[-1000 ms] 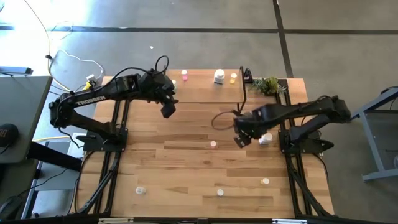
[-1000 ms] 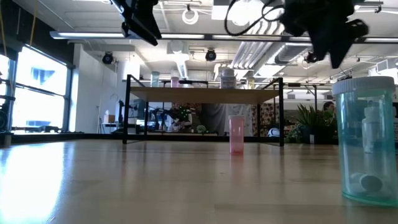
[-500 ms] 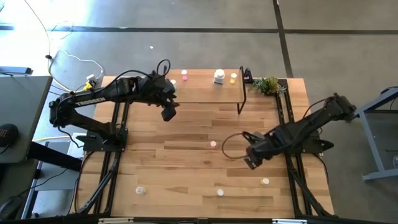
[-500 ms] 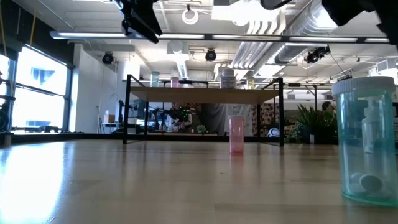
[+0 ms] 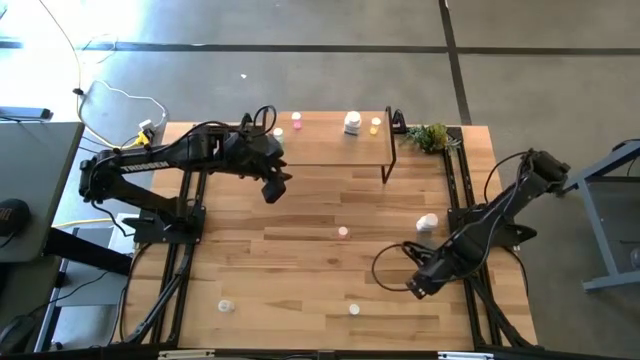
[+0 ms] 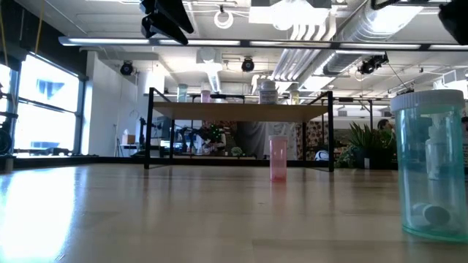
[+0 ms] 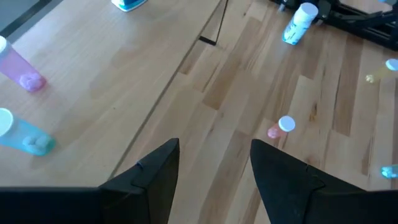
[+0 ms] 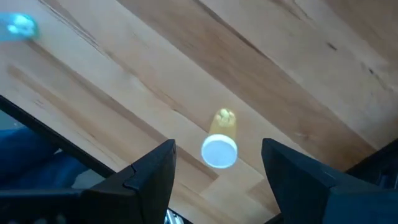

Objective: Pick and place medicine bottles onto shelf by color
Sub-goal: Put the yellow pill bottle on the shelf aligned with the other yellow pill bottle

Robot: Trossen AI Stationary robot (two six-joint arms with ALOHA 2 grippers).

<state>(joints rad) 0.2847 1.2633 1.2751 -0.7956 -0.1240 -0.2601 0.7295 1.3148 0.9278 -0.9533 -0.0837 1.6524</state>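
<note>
The right gripper (image 5: 418,289) hung low over the front right part of the worktop (image 5: 300,270), its fingers (image 8: 149,177) spread apart and empty. In the right wrist view a yellow bottle (image 8: 220,147) with a white cap stood on the wood directly between those fingers, touching neither. The left gripper (image 5: 272,190) hovered above the worktop just in front of the shelf (image 5: 330,150), its fingers (image 7: 155,177) also spread and holding nothing.

On the shelf top stood a pink bottle (image 5: 297,118), a larger white bottle (image 5: 352,123) and a yellow-tinted bottle (image 5: 375,125); the left wrist view showed a blue-tinted bottle (image 7: 25,137) there too. On the worktop, a small pink bottle (image 5: 343,231) stood near the middle, and a white bottle (image 5: 427,222) stood to its right, near the right arm's base. 2 more small bottles sat toward the front edge, 1 at the left (image 5: 226,305) and 1 near the centre (image 5: 353,309). A small green plant (image 5: 428,135) sat beside the shelf's right end.
</note>
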